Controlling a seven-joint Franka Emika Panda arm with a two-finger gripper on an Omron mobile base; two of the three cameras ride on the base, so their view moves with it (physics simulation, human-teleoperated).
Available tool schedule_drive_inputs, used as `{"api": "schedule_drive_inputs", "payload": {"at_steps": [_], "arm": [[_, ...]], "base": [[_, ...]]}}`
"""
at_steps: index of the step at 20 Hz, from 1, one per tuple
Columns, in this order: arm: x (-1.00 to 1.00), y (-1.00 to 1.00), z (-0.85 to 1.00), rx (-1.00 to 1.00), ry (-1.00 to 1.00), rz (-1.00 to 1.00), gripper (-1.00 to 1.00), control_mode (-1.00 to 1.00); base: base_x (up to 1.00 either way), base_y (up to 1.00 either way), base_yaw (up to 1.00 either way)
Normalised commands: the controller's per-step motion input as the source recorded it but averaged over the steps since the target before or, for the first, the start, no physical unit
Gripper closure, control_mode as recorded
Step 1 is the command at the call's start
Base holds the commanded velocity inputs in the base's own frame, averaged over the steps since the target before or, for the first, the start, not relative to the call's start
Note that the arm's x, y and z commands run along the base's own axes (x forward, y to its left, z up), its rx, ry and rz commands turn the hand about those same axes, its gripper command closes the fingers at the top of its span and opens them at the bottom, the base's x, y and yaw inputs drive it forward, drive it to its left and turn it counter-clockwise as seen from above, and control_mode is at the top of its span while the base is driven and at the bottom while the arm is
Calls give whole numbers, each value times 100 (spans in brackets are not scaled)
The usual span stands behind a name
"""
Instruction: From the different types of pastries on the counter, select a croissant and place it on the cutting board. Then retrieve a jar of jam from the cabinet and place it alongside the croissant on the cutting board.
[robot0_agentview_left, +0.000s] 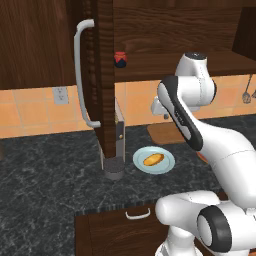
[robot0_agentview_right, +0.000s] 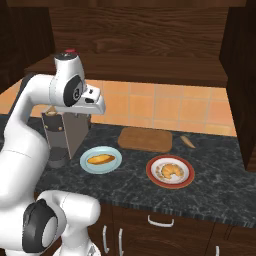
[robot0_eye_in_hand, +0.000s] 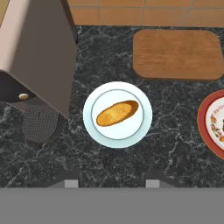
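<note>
The croissant (robot0_agentview_right: 171, 170) lies on a round red-rimmed plate (robot0_agentview_right: 155, 176) on the dark counter (robot0_agentview_right: 215, 192). Behind that plate is the bare wooden cutting board (robot0_agentview_right: 145, 139) (robot0_eye_in_hand: 177, 53). An oval pastry (robot0_eye_in_hand: 117, 113) rests on a light blue plate (robot0_eye_in_hand: 140, 131) directly under my gripper (robot0_eye_in_hand: 110, 183), which hangs high above the counter, open and holding nothing. The jar of jam (robot0_agentview_left: 120, 59) stands on the shelf of the cabinet, whose door (robot0_agentview_left: 105, 75) with its grey handle (robot0_agentview_left: 80, 75) stands open. My arm hides part of the cutting board (robot0_agentview_left: 162, 134) in the left base view.
A coffee machine (robot0_agentview_right: 62, 135) (robot0_eye_in_hand: 39, 52) stands just left of the blue plate, under the open door. The red-rimmed plate (robot0_eye_in_hand: 210, 127) shows at the hand view's right edge. A small orange-brown item (robot0_agentview_right: 187, 141) lies right of the board. Drawers (robot0_agentview_left: 137, 215) sit below the counter.
</note>
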Motion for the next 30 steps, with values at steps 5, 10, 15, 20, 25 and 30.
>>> {"api": "schedule_drive_inputs", "payload": {"at_steps": [5,10,15,20,25,30], "arm": [[15,-3,-30,6,-1,-5,-100,-100],[44,0,-30,9,0,-10,-100,-100],[40,12,27,0,-5,-7,-100,-100],[9,25,38,0,-8,-4,-100,-100],[0,3,59,0,-7,0,-100,-100],[10,18,60,0,-10,0,-100,-100]], "base": [[0,0,0],[0,0,0],[0,0,0],[0,0,0],[0,0,0],[0,0,0]]}}
